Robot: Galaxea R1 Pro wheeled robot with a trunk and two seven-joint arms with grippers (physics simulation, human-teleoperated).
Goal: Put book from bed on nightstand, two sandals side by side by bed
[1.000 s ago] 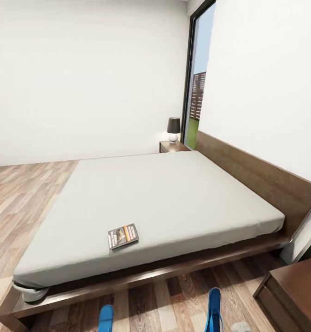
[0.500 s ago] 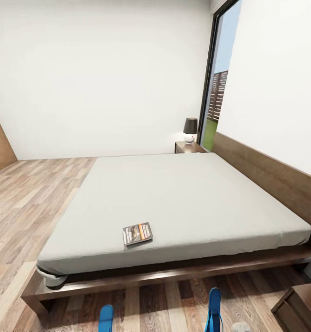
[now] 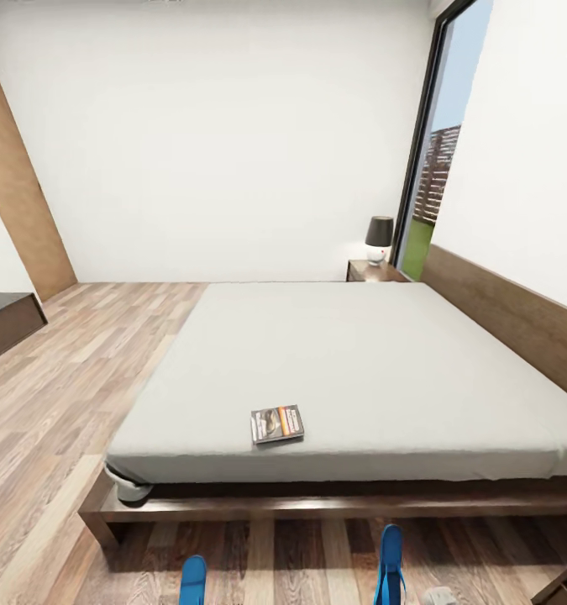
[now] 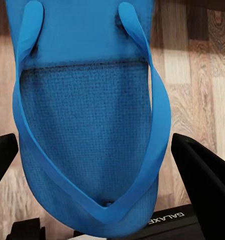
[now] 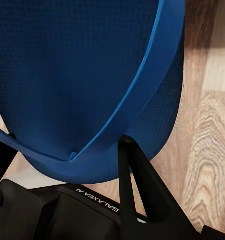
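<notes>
- The bed (image 3: 451, 496) is seen as a low dark-wood platform carrying a smooth grey-beige mattress (image 3: 359, 361), with a wide dark headboard (image 3: 518, 323) along the right-hand wall.
- The book (image 3: 276, 423), a thin flat paperback with a dark cover and an orange band, is lying on the mattress near its front edge, toward the left corner.
- The nightstand (image 3: 374, 270), small and dark reddish-brown, is set at the far side of the bed beside the tall dark-framed window (image 3: 438, 168); a lamp (image 3: 379, 240) with a dark shade and white base is standing on it.
- The floor (image 3: 56, 395) is laid in light brown wood planks, and a broad open stretch is left to the left of the bed, up to a tan door (image 3: 18, 202) and a low dark cabinet (image 3: 6, 323).
- A narrower strip of floor is left between the bed's front rail and the robot.
- Two bright blue sandals are seen at the lower edge of the head view, the left sandal (image 3: 192, 580) and the right sandal (image 3: 391, 563), well apart from each other.
- In the left wrist view the left sandal (image 4: 87, 125), with a finely dimpled sole and a smooth Y-shaped strap, is seen between the black fingers (image 4: 202, 175) of the left gripper (image 4: 92, 190); whether it is actually clamped cannot be told.
- In the right wrist view the right sandal (image 5: 87, 85) is pressed against a black finger (image 5: 137, 185) of the right gripper (image 5: 72, 165) above the floor; its grip cannot be told either.
</notes>
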